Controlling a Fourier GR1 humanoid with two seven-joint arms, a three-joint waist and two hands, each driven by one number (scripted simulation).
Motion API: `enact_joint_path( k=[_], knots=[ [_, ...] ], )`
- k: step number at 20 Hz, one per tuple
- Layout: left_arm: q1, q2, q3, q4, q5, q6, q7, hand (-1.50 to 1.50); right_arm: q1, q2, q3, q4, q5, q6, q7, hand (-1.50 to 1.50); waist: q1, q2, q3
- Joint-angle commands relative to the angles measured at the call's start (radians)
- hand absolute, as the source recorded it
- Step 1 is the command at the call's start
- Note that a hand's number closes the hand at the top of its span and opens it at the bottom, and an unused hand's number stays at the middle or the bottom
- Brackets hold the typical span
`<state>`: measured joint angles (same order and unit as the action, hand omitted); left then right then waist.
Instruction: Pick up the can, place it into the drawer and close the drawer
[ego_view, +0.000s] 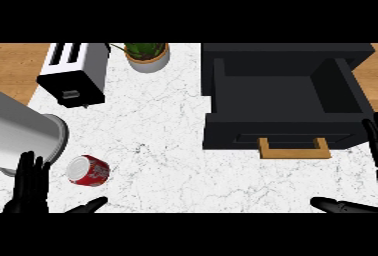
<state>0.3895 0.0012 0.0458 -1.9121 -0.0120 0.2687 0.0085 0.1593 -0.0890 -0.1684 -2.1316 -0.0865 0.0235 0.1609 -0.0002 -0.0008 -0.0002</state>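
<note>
Head view: we see the red metal can standing on the white marble counter, just beside our left hand, whose fingers are straight and apart. A grey metal cylinder crowds the can from behind. The open black drawer sits well to the right, near our right hand, whose fingers are also spread. A silver toaster and a potted green plant stand at the far edge.

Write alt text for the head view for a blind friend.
A red metal can stands upright on a white marble counter, beside the open left robot hand. An open black drawer with a wooden handle stands at right, by the right robot hand.
</note>
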Motion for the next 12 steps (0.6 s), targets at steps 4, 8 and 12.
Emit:
enact_joint_path(
  k=[4, 8, 12],
  knots=[
    [0.022, -0.001, 0.01, 0.147, 0.046, 0.033, -0.147, -1.5, 0.01, 0.031, 0.024, -0.038, 0.046, -0.018, 0.024, -1.5, 0.002, 0.0, 0.0],
    [-0.034, 0.017, 0.101, 0.298, 0.109, -0.024, -0.221, -1.5, -0.06, -0.063, -0.115, -0.057, -0.096, 0.02, 0.117, -1.5, 0.001, 0.001, 0.0],
    [-0.101, 0.024, 0.112, 0.434, 0.13, 0.0, -0.278, -1.5, 0.109, 0.015, -0.03, -0.142, -0.028, 0.061, 0.06, -1.5, -0.004, 0.0, 0.0]
  ],
)
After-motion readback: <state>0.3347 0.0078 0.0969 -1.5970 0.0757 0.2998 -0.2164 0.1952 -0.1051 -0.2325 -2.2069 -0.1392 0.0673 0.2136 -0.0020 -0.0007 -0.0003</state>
